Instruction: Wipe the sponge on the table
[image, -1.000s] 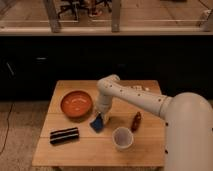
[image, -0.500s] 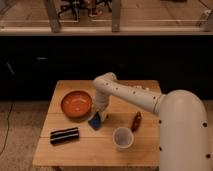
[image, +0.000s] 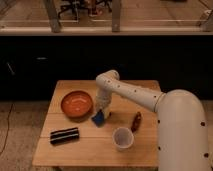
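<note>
The small blue sponge (image: 98, 119) rests on the light wooden table (image: 90, 147), just right of the orange bowl. My white arm comes in from the right and bends down over it. The gripper (image: 102, 112) is at the sponge's right edge, shut on it and holding it tipped at an angle. Part of the sponge is hidden under the gripper.
An orange bowl (image: 77, 104) stands left of the sponge, nearly touching it. A long black ridged bar (image: 64, 135) lies at the front left. A white cup (image: 122, 138) stands at the front centre, and a small brown bottle (image: 135, 121) lies to its upper right.
The arm has moved slightly toward the back and right, dragging the sponge a little with it across the table top. The other objects have not moved.
</note>
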